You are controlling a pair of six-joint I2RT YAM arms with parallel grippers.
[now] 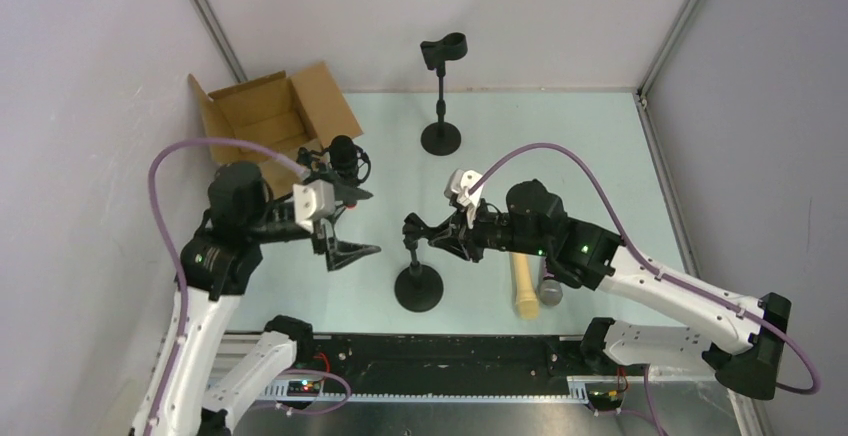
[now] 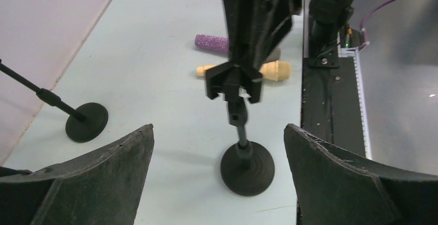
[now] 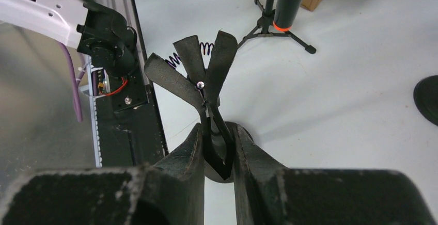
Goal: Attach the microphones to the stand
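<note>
A cream microphone (image 1: 523, 287) and a purple glitter microphone (image 2: 212, 43) lie side by side on the table, partly under my right arm. The black microphone with an orange end (image 3: 286, 3) stands upright in a small tripod stand (image 1: 345, 156) beside the box. The near stand (image 1: 418, 288) has a spring clip (image 3: 199, 75) on top. My right gripper (image 3: 218, 132) is shut on the clip's two levers. To the stand's left my left gripper (image 2: 218, 129) hangs wide open and holds nothing, facing the near stand's clip.
A second round-base stand (image 1: 441, 86) with an empty clip stands at the back centre. An open cardboard box (image 1: 272, 111) sits at the back left by the wall. Walls close in the table on three sides. A black rail (image 1: 440, 356) runs along the near edge.
</note>
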